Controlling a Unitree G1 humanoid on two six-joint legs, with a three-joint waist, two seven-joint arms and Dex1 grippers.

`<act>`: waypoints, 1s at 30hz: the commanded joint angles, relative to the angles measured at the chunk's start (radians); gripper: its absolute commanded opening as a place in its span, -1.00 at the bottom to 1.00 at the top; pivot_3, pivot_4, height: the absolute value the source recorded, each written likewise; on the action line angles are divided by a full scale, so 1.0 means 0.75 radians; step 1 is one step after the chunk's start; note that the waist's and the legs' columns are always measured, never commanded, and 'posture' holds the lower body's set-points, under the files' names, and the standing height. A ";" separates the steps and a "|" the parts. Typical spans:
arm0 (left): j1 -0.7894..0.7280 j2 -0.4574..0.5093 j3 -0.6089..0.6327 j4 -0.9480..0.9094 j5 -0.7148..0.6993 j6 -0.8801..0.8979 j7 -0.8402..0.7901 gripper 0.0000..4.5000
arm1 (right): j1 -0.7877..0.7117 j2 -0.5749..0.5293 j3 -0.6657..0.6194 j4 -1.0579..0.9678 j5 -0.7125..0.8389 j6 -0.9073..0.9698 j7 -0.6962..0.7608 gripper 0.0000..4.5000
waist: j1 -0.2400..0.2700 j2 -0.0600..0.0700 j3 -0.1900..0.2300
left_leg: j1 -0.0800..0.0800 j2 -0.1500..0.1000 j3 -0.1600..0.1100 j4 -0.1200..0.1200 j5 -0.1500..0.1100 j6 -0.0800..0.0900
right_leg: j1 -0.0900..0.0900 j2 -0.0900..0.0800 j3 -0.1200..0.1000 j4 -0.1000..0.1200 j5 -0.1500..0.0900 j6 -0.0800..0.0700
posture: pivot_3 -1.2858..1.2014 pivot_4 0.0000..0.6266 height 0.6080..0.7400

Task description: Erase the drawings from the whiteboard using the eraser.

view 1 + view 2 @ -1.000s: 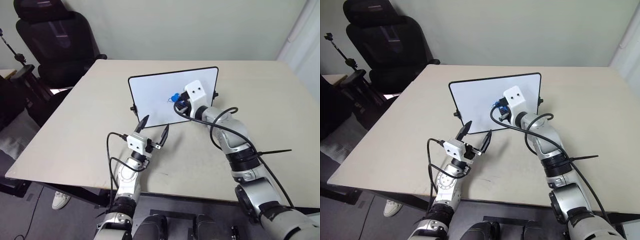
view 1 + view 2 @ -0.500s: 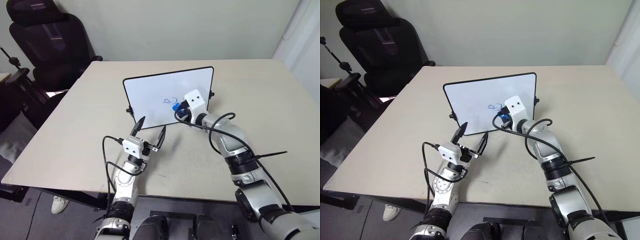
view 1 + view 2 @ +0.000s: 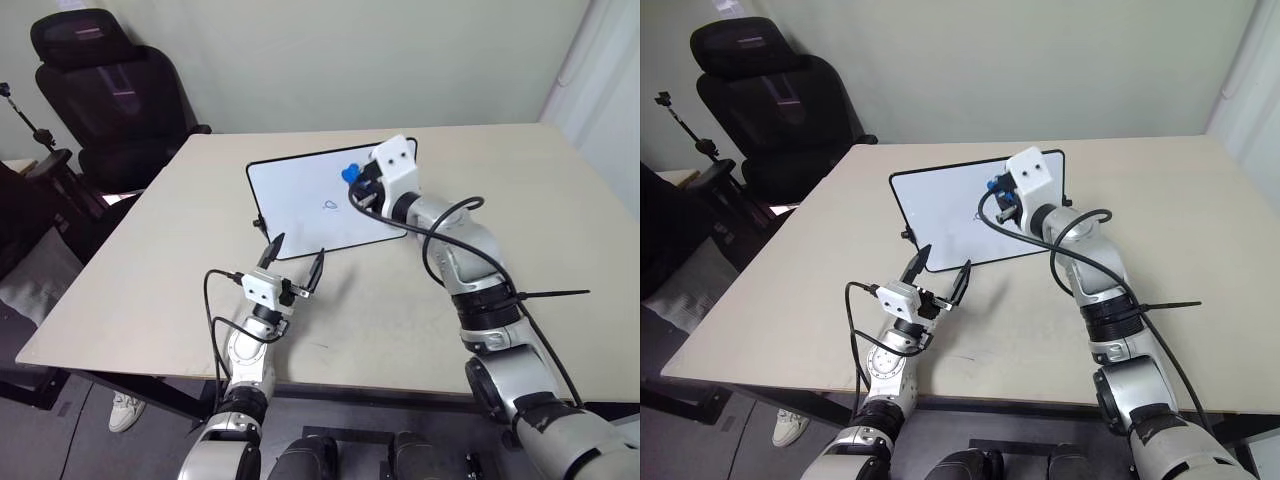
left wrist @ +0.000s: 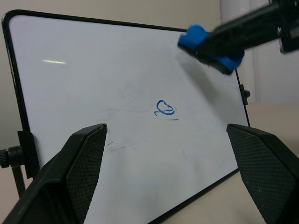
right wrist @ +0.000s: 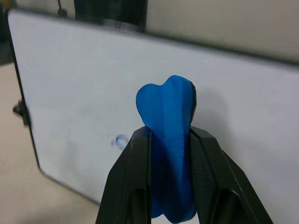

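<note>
Pinching the eraser (image 5: 169, 140) tight in the right gripper (image 3: 358, 178) fingers near the whiteboard (image 3: 300, 215) top edge, above and right of the drawings (image 4: 164, 108); hanging idle before the board's lower edge, left gripper (image 3: 295, 262) fingers spread, empty.

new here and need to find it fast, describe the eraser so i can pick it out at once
On the beige table stands a tilted whiteboard with a thin black frame. At its upper edge, the right gripper pinches the eraser: a small bright blue block, solid, unlike the thin blue drawings lower on the board.
</note>
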 commanded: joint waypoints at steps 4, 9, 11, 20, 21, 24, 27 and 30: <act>0.105 0.037 0.080 0.284 -0.072 -0.062 -0.136 1.00 | -0.030 0.046 0.051 0.034 -0.013 -0.023 0.027 -0.53 | -0.006 0.011 -0.007 | 0.002 0.001 0.000 -0.004 -0.001 -0.002 | 0.003 0.001 0.000 0.000 0.000 0.000 | 0.03 -0.52 1.00; 0.068 0.064 0.136 0.358 -0.118 -0.055 -0.211 1.00 | -0.060 0.073 0.071 0.036 -0.016 -0.026 0.050 -0.53 | -0.023 0.013 -0.008 | 0.022 0.006 0.000 -0.016 -0.014 -0.015 | 0.015 0.006 0.000 0.000 -0.006 -0.009 | 0.03 -0.52 1.00; 0.046 0.070 0.153 0.375 -0.124 -0.048 -0.214 1.00 | -0.068 0.077 0.076 0.035 -0.018 -0.025 0.059 -0.53 | -0.027 0.013 -0.008 | 0.023 0.012 0.000 -0.021 -0.014 -0.016 | 0.015 0.012 0.000 0.000 -0.008 -0.013 | 0.03 -0.52 1.00; 0.000 0.006 0.136 0.316 -0.050 -0.075 -0.116 1.00 | -0.009 0.118 0.038 -0.058 0.040 -0.015 0.101 -0.53 | -0.023 0.013 -0.008 | 0.020 0.042 0.000 -0.021 -0.012 -0.015 | 0.012 0.044 0.001 0.001 -0.010 -0.031 | 0.03 -0.52 1.00; 0.006 -0.002 0.130 0.296 -0.039 -0.081 -0.108 1.00 | 0.005 0.116 0.041 -0.071 0.040 -0.010 0.102 -0.53 | -0.021 0.013 -0.008 | 0.020 0.043 0.000 -0.021 -0.010 -0.015 | 0.012 0.045 0.001 0.001 -0.010 -0.031 | 0.03 -0.52 1.00; 0.032 -0.020 0.117 0.218 -0.043 -0.093 -0.126 1.00 | 0.046 0.105 0.051 -0.105 0.035 -0.002 0.102 -0.53 | -0.010 0.013 -0.008 | 0.019 0.042 0.000 -0.021 0.002 -0.018 | 0.011 0.045 0.001 0.001 -0.011 -0.033 | 0.03 -0.52 1.00; 0.073 -0.024 0.099 0.117 -0.046 -0.080 -0.134 1.00 | 0.077 0.100 0.049 -0.141 0.036 0.016 0.100 -0.53 | -0.002 0.013 -0.008 | 0.014 0.040 0.000 -0.020 0.006 -0.019 | 0.009 0.044 0.006 -0.002 -0.016 -0.031 | 0.03 -0.52 1.00; 0.110 -0.021 0.082 0.006 -0.055 -0.035 -0.122 1.00 | 0.104 0.096 0.044 -0.176 0.045 0.026 0.103 -0.53 | 0.002 0.012 -0.008 | 0.002 0.039 0.001 -0.018 0.006 -0.019 | 0.005 0.043 0.007 -0.002 -0.017 -0.030 | 0.03 -0.52 1.00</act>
